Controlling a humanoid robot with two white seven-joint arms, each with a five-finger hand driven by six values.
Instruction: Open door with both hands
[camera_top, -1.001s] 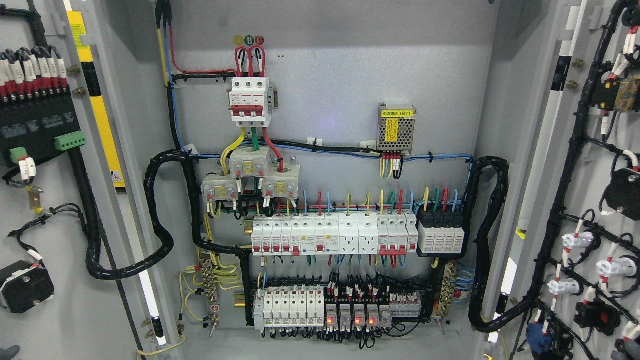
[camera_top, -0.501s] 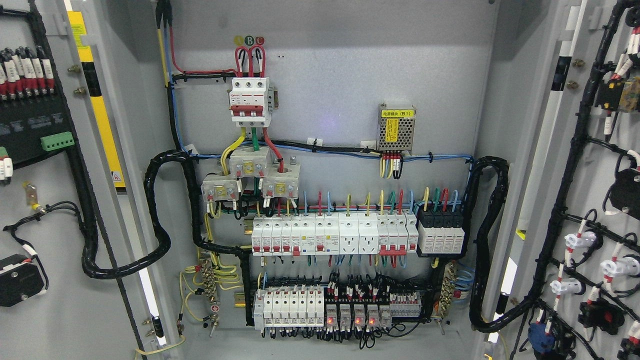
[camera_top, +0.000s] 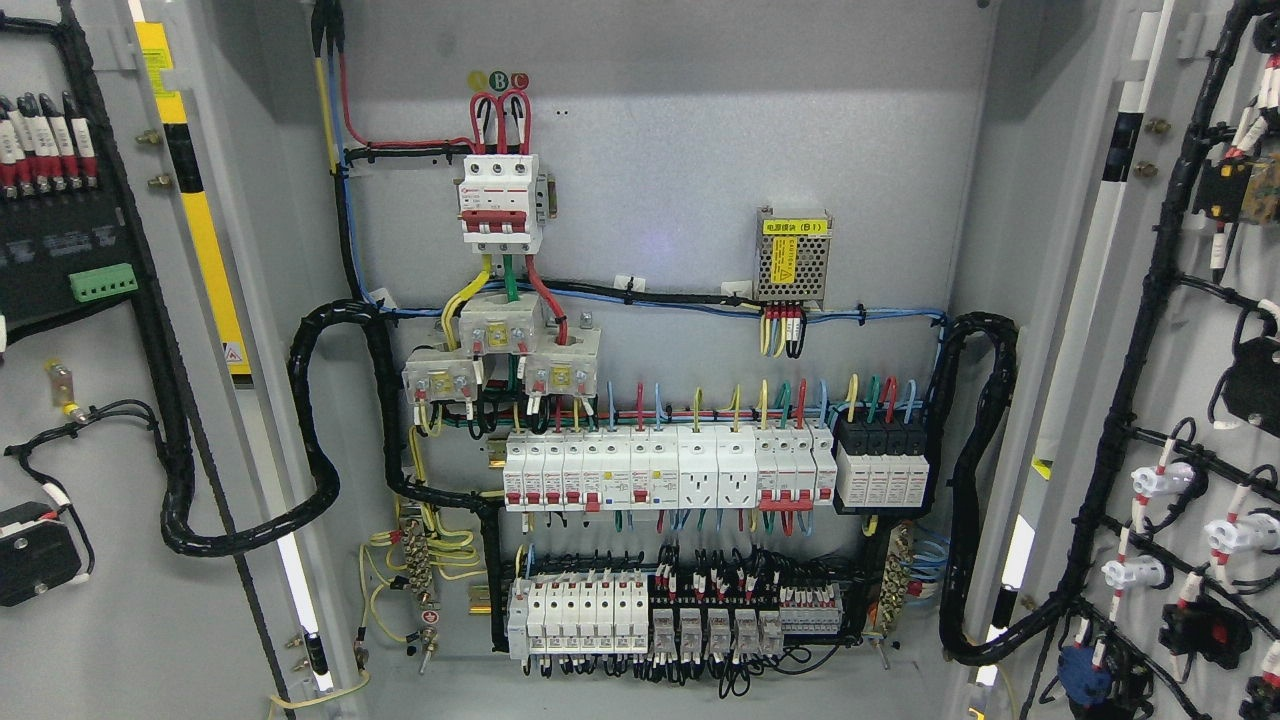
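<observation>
A grey electrical cabinet stands with both doors swung wide. The left door (camera_top: 110, 600) fills the left edge, its inner face carrying a black module, a green connector and black cable. The right door (camera_top: 1200, 330) fills the right edge, with black wiring and white and red switch backs. Between them the cabinet's back panel (camera_top: 680, 170) shows breakers, a small power supply and coloured wires. Neither of my hands nor arms shows in the head view.
Thick black cable looms run from each door into the cabinet, on the left (camera_top: 320, 440) and on the right (camera_top: 975, 480). Rows of white breakers (camera_top: 660, 470) and relays (camera_top: 640, 615) sit low on the panel.
The left door has swung further outward to the left, its parts sliding toward the picture's edge. The right door shifted slightly outward. The red relay lights at the bottom have gone dark.
</observation>
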